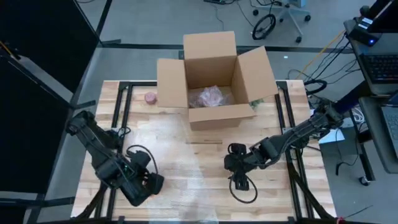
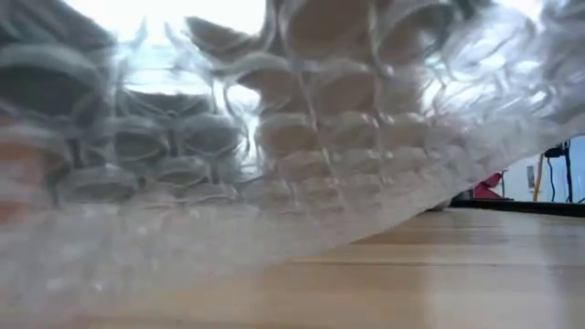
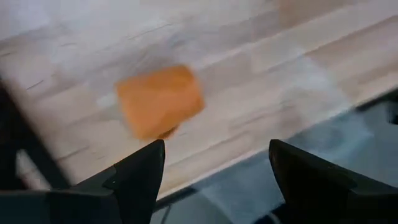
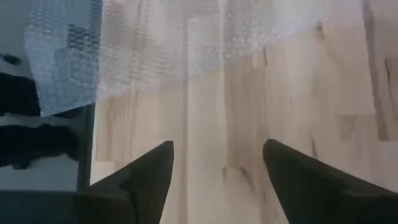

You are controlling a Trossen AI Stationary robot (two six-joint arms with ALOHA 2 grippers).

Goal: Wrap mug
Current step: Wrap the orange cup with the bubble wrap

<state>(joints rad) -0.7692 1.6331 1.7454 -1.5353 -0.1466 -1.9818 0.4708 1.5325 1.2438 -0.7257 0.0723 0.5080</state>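
Note:
A clear sheet of bubble wrap (image 1: pixel 186 155) lies flat on the wooden table between my two arms; it also shows in the right wrist view (image 4: pixel 186 43) and fills the low view (image 2: pixel 274 137). My left gripper (image 1: pixel 149 183) hovers open at the near left. In its wrist view (image 3: pixel 214 146) a blurred orange object (image 3: pixel 160 99) rests on the sheet beyond the fingers; whether it is the mug I cannot tell. My right gripper (image 1: pixel 237 171) stands open at the sheet's right edge, over bare wood (image 4: pixel 217 146).
An open cardboard box (image 1: pixel 214 115) stands at the far middle with a bubble-wrapped bundle (image 1: pixel 208 96) inside. A small pink object (image 1: pixel 150 97) sits left of the box. Black frame rails (image 1: pixel 127 106) run along both sides of the table.

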